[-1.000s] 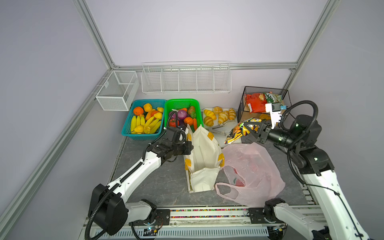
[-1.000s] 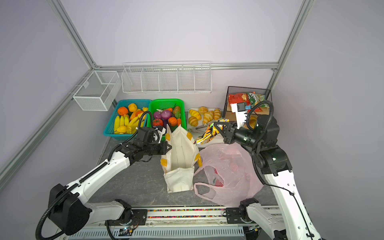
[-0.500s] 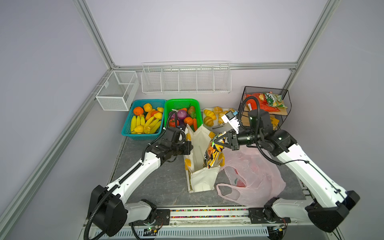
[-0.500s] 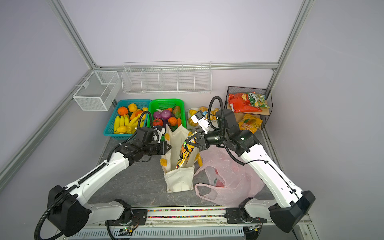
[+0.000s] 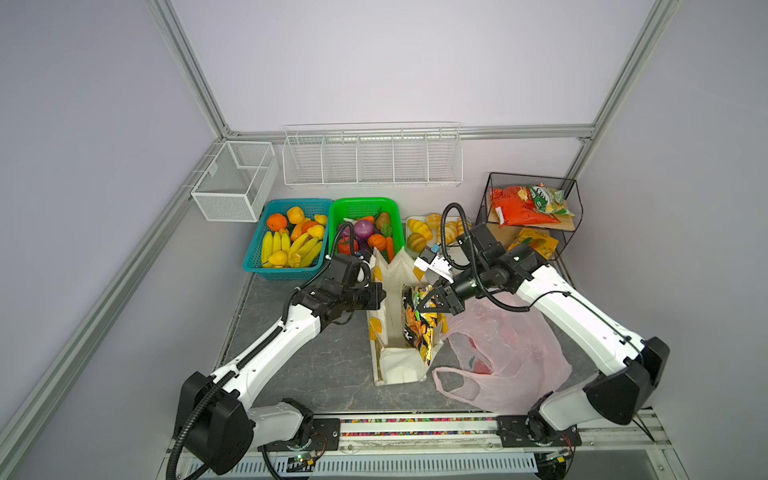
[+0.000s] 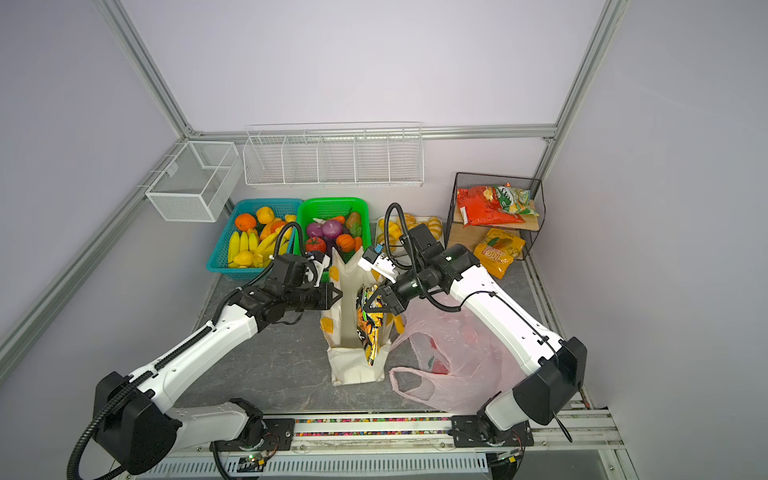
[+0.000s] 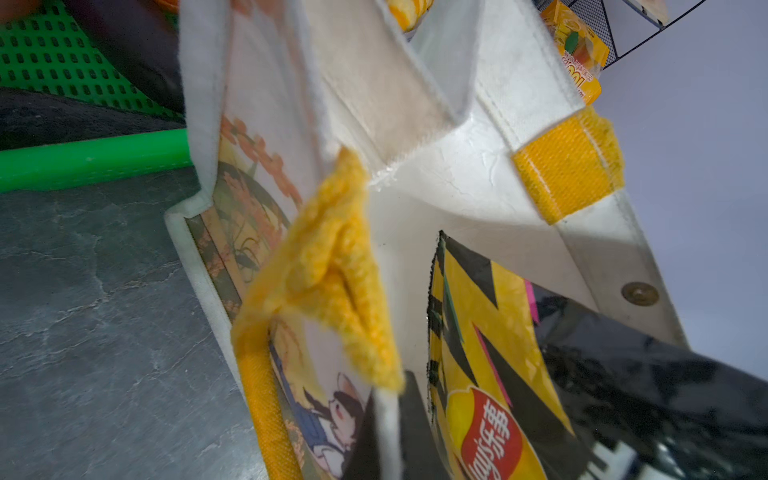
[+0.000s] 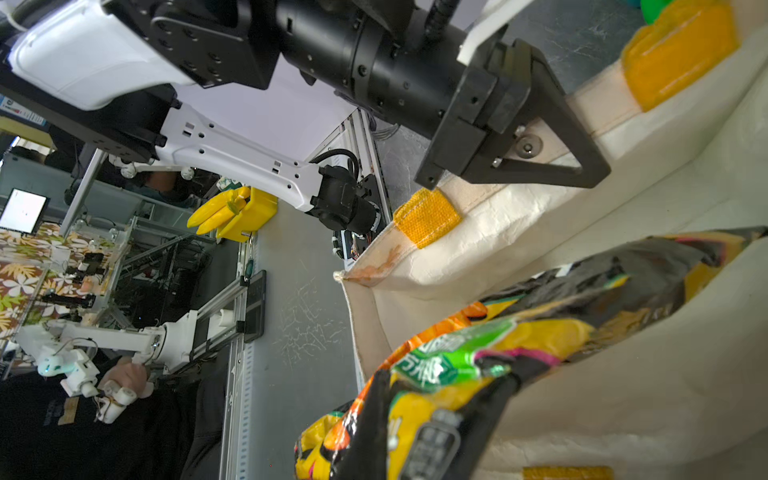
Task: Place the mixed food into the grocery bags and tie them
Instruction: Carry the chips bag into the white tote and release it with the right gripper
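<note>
**Packets half into the tote, one wall pinched open**

The snack packets (image 5: 419,328) hang from the right gripper (image 5: 432,301), whose jaws are clamped on their top edge. Their lower part is already inside the canvas tote (image 5: 395,368), which stands mid-desk, and their top shows above its rim. The left gripper (image 5: 376,296) has its jaws pressed together on the tote's left wall, by the snap button, holding the mouth open.

The bundle sits hard against the tote's right wall, not in the middle of the mouth. Let go while it leans there, it could tip over the rim toward the pink plastic bag (image 5: 511,353), which lies slack just beside the tote toward the desk's (image 5: 316,361) front right corner. The tote looks soft and seems to stay open mainly through the left grip, so a downward push could fold a wall or drag the bag. Crinkly foil may also slip loose. The two grippers are near each other across a narrow mouth, so they could knock together.

The left arm reaches in from the front left corner, forearm low, gripper pointing sideways at the tote. The right arm arcs from the front right corner over the pink bag, gripper angled down into the mouth.
</note>
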Available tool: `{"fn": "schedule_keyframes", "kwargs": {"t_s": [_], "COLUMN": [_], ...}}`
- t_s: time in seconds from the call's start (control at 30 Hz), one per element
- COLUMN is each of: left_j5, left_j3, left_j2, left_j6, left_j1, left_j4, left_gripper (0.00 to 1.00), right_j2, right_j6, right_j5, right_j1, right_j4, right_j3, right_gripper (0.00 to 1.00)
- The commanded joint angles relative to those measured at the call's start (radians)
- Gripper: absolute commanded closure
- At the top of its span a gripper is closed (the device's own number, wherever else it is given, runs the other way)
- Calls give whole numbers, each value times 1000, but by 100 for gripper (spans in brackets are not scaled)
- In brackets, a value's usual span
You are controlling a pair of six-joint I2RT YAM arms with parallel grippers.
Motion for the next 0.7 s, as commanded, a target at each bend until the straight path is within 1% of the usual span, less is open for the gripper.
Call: {"fn": "schedule_keyframes", "kwargs": {"t_s": [0.0,0.2,0.3,0.37,0.43,0.5,0.57,0.67], "left_j5": [-23,-23,-20,-19,-18,-21,-25,-31], "left_j3": [1,0,-1,0,-1,-1,-2,-3], "left_j2": [-23,-20,-20,-19,-21,-23,-27,-30], "left_j6": [26,30,30,30,32,34,35,38], "left_j1": [8,8,8,8,8,8,8,8], "left_j4": [50,51,55,57,55,52,49,46], "left_gripper": [100,100,100,100,100,100,100,100], "right_j2": [29,143,229,295,357,387,406,404], "right_j6": [-90,-58,-26,-11,-7,-10,-17,-22], "right_j5": [-13,103,181,205,251,310,369,486], "right_j1": [-13,-47,-48,-45,-37,-32,-32,-32], "right_j4": [-69,-85,-81,-90,-113,-128,-152,-178], "right_j3": [42,75,136,192,250,280,304,319], "right_gripper": [93,93,92,92,92,91,89,80]}}
